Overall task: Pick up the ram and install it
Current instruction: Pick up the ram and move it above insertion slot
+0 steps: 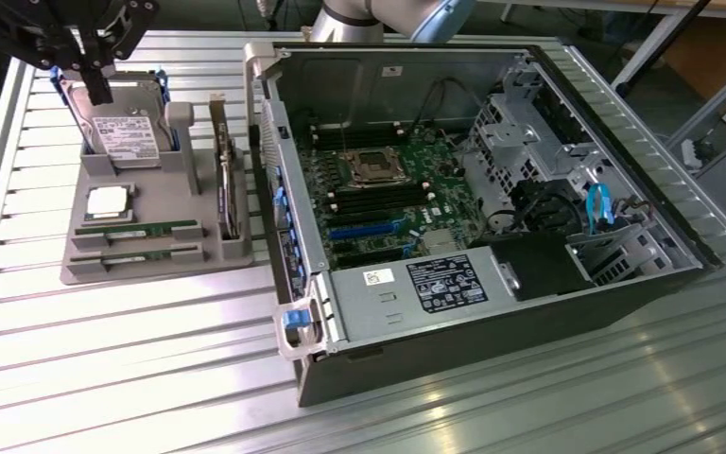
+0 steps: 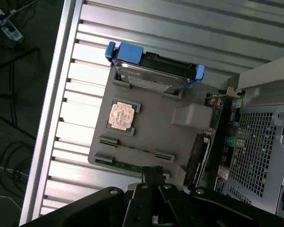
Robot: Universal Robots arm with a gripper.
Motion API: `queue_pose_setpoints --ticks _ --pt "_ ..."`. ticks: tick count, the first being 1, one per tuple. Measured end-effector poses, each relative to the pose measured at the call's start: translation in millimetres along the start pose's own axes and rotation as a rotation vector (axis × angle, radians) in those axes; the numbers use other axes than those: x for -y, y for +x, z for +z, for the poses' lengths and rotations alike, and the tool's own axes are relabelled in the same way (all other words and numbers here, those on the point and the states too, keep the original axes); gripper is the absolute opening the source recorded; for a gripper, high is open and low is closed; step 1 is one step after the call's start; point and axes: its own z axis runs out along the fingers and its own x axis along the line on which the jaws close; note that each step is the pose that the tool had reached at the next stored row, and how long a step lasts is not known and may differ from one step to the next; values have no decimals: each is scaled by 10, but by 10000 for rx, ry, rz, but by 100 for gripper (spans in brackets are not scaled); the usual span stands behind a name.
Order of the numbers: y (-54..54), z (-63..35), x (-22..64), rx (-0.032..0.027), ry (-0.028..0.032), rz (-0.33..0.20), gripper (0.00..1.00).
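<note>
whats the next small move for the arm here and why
Probably open the black pincer: it is shut and holds nothing, hanging above the grey moulded tray, where a slim green ram stick lies in its slot. It likely needs open jaws before lowering onto the stick.

Glossy metal table [image 1: 111, 359] — matt plastic tray [image 1: 167, 203]

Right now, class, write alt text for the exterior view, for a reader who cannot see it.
The shut tool hangs above a grey tray holding a hard drive, processor and green ram, at the exterior view's left. An open computer case sits beside it on a slatted metal table.
</note>
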Motion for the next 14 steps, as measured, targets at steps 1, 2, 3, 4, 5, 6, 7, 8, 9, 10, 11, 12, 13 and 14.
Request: queue_pose_setpoints --ticks 1,2,3,4,5,6,7,8,9,10,11,12,13,14 --pt "0 1 0 -23 -14 -528 9" --pt "0 1 0 -35 -20 -785 9" --pt "0 2 0 -51 -30 -1158 9" --pt "0 2 0 -64 -38 -1458 9" --pt "0 2 0 -80 -46 -1783 9" --pt "0 3 0 -98 -57 -2204 9" --pt "0 3 0 -111 -65 -2502 9" --pt "0 3 0 -126 -72 -2817 9" --pt "0 4 0 -140 -82 -3148 9" --pt "0 5 0 -154 -90 -3461 9" --pt "0 5 0 -169 -98 -3794 9" --pt "0 6 0 -187 -109 -4215 9" --pt "0 7 0 -205 -120 -4622 9" --pt "0 8 0 -222 -129 -4978 9"
